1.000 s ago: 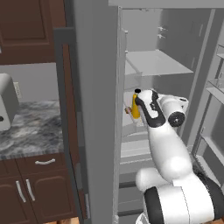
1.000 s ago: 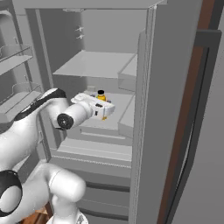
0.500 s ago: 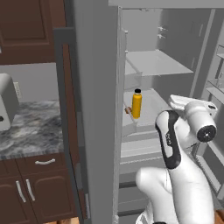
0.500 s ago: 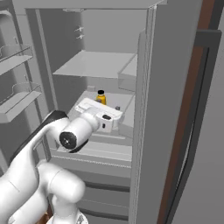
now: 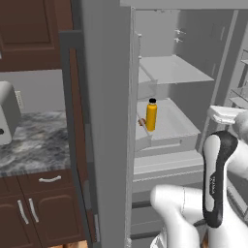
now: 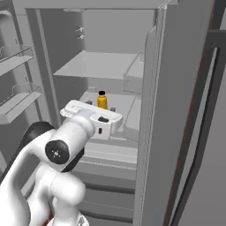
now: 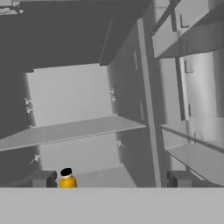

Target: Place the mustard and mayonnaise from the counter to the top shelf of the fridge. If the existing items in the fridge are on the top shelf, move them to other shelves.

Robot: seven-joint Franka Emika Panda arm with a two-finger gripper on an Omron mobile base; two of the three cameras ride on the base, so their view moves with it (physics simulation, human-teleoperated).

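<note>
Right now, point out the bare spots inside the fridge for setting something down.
The flat pale grey top shelf is bare. The lipped grey shelf below is crowded at its left by the tall orange-yellow black-capped bottle; its right is free.

No legible text, label or number on anything.

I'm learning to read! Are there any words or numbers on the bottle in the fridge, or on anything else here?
No words or numbers can be read anywhere.
Bottle: plain orange-yellow with a black cap, no label that shows.
Robot arm: a tiny grey mark on its dark part, too small and blurred to read.
Fridge, shelves and counter: no writing.
</note>
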